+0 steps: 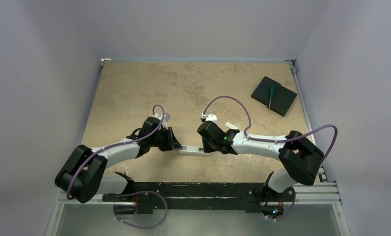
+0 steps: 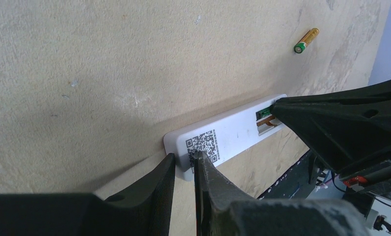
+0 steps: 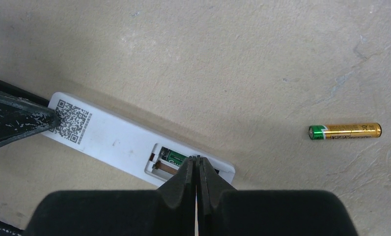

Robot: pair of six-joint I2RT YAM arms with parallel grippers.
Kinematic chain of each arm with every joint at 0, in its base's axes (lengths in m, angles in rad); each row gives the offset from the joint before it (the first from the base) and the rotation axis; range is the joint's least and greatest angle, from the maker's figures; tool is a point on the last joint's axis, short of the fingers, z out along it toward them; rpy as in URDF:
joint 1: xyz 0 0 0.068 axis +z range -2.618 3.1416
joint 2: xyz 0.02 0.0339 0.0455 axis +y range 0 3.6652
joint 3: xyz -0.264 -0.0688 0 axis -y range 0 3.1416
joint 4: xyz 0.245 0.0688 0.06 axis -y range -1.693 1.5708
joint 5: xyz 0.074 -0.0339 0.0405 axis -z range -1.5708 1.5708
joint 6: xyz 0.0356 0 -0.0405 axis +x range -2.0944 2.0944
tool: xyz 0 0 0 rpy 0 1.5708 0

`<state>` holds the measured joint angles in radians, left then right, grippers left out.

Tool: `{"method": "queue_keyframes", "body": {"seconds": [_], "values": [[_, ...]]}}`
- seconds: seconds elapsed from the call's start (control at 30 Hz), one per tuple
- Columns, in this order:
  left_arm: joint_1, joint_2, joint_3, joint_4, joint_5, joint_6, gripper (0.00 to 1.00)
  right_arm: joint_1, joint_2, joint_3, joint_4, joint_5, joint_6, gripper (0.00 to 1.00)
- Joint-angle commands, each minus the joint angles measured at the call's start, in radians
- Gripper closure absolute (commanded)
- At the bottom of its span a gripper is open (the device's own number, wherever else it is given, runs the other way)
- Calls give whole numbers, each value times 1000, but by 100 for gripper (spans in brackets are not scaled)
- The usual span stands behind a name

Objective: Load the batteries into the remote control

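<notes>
Right gripper (image 3: 197, 173) clenched tight, tips over the remote control's (image 3: 112, 140) open recess; left gripper (image 2: 185, 166) pinches its QR-code end.
Its fingertips hide part of the recess, where a green-labelled battery (image 3: 172, 157) half shows; contact there is unclear. The gold battery (image 3: 345, 131) lies loose at 3 o'clock on the mottled tabletop (image 3: 208, 59), well apart. The smooth white remote lies flat near the table's 6 o'clock edge, with the black pad (image 1: 284, 101) and screwdriver (image 1: 271, 96) at 2 o'clock.

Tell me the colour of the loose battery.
The battery is gold with a green end; see the right wrist view.
</notes>
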<state>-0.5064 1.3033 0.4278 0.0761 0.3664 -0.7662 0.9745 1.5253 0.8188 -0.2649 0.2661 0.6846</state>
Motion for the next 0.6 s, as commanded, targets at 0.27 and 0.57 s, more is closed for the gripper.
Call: {"method": "queue_keyframes", "body": {"seconds": [0.27,0.57], "values": [[-7,2,13,34,14,22,81,6,50,20,-28,-17,-101,100],[-7,-2,11,29,11,26,80,7,5,50,-42,0,-104,97]]}}
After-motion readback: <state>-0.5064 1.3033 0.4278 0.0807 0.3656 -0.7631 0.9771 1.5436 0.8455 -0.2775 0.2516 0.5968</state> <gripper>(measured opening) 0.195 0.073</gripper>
